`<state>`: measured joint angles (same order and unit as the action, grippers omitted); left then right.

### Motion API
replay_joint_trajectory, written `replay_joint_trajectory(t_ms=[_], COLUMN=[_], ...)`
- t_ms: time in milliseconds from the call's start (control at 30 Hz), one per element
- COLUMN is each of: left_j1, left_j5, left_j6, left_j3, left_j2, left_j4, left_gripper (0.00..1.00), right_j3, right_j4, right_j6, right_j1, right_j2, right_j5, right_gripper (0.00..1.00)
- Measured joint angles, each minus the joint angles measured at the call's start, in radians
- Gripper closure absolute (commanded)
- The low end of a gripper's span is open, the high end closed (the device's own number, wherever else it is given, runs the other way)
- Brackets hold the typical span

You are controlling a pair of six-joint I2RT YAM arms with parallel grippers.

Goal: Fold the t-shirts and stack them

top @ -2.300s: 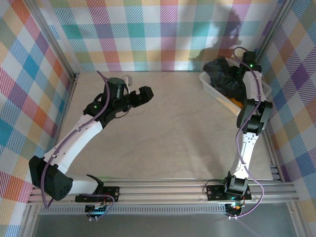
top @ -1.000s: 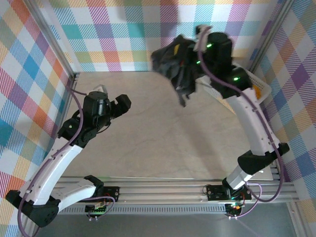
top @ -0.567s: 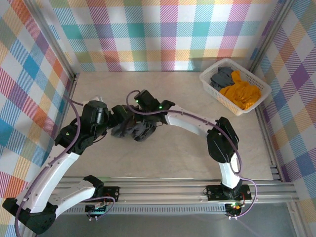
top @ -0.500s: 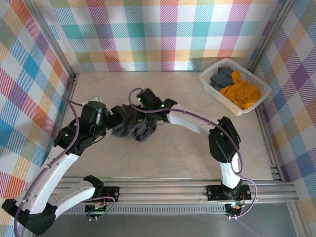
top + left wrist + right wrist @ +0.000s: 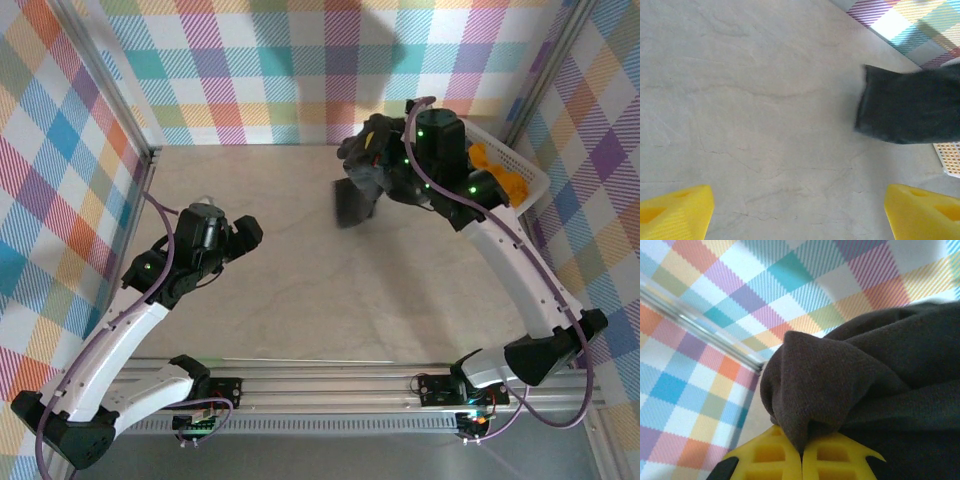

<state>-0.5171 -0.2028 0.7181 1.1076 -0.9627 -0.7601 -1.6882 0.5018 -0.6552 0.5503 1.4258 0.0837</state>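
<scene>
1. The right gripper (image 5: 801,454) has its two yellow fingers pressed together on a fold of the black shirt (image 5: 840,375), and the cloth bunches up just above the tips
2. In the top view the shirt hangs from that gripper as a crumpled dark bundle over the far right part of the table (image 5: 300,290). Its loose lower end dangles toward the tabletop, and I cannot tell whether it touches
3. Just to the right, partly behind the right arm, the white basket (image 5: 520,157) sits in the far right corner of the table with the orange shirt (image 5: 495,165) lying inside it
4. The left gripper (image 5: 799,210) is spread wide apart, with its yellow fingers (image 5: 675,207) at either side and bare tabletop between them
5. That gripper is over the left part of the table, well apart from the black shirt and pointing toward it. Its wrist camera sees the dark cloth at the far right, with a corner of the basket lattice just below it
6. Checked walls (image 5: 300,70) in many colours close in the table on the left, far and right sides
</scene>
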Motion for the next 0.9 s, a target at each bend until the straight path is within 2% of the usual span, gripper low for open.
replay_joint_trajectory(t_ms=[167, 267, 300, 400, 467, 533, 667, 800, 900], left_j1=[0.0, 0.0, 0.0, 0.0, 0.0, 0.0, -0.035, -0.183, -0.319], left_j5=[-0.002, -0.009, -0.01, -0.011, 0.0, 0.034, 0.113, 0.099, 0.028], left_j6=[0.0, 0.0, 0.0, -0.001, -0.005, -0.011, -0.03, -0.042, -0.064], left_j3=[-0.001, -0.008, -0.01, -0.018, -0.026, -0.037, -0.067, -0.07, -0.042], left_j2=[0.001, 0.003, 0.003, 0.003, 0.004, 0.004, -0.042, -0.199, -0.368], left_j4=[0.003, 0.002, 0.001, -0.001, -0.002, 0.0, 0.004, 0.011, 0.011], left_gripper=[0.12, 0.11, 0.11, 0.11, 0.12, 0.14, 0.17, 0.15, 0.14], right_j3=[0.042, 0.04, 0.021, -0.06, -0.05, 0.011, 0.222, 0.43, 0.546], right_j4=[-0.027, -0.063, -0.066, -0.063, -0.06, -0.063, -0.069, -0.092, -0.074], right_j6=[-0.073, -0.133, -0.154, -0.182, -0.195, -0.195, -0.194, -0.186, -0.164], right_j1=[0.115, 0.196, 0.222, 0.276, 0.303, 0.31, 0.229, -0.003, -0.184], right_j2=[0.13, 0.286, 0.357, 0.538, 0.574, 0.543, 0.326, 0.073, -0.014], right_j5=[-0.043, -0.106, -0.148, -0.249, -0.279, -0.29, -0.286, -0.275, -0.265], right_gripper=[1.0, 0.5, 0.42, 0.33, 0.3, 0.32, 0.35, 0.35, 0.35])
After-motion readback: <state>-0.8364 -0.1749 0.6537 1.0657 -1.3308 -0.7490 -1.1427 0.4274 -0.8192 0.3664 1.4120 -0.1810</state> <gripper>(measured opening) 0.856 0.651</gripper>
